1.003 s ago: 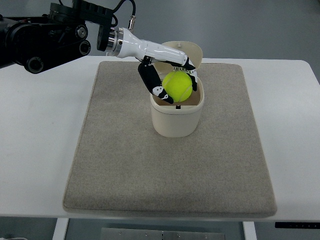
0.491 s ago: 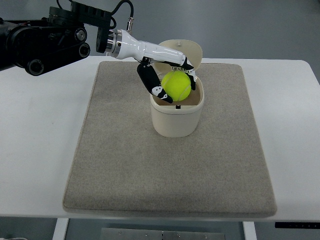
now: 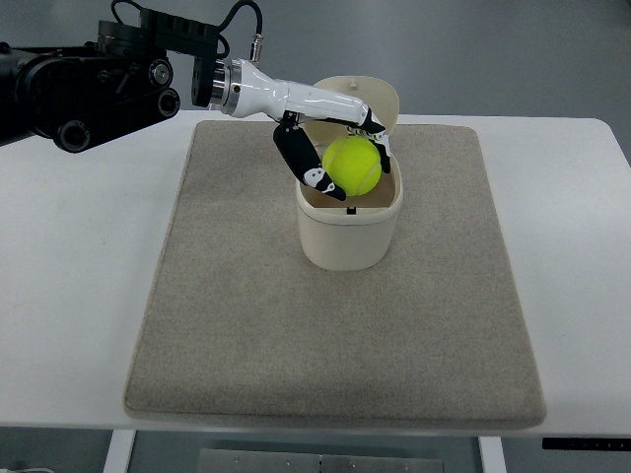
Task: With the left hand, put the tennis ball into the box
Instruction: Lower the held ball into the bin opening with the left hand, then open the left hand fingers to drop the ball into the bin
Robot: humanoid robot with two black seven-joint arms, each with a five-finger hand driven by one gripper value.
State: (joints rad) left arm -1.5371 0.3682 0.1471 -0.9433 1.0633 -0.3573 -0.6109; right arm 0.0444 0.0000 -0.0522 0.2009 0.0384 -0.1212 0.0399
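Observation:
A yellow-green tennis ball (image 3: pixel 353 166) is in my left hand (image 3: pixel 340 158), whose black-tipped fingers (image 3: pixel 309 168) curl around it. The hand holds the ball over the open mouth of a cream round box (image 3: pixel 349 229) that stands on the grey mat (image 3: pixel 335 325). The ball's lower part sits at the level of the box's rim. The box's hinged lid (image 3: pixel 370 99) stands open behind it. My left arm (image 3: pixel 99 79) comes in from the upper left. My right arm is out of view.
The grey mat lies on a white table (image 3: pixel 69 296). The table's front edge runs along the bottom of the picture. Grey floor shows behind the table.
My left hand with the ball has shifted very slightly up and back over the box. The box and mat have not moved.

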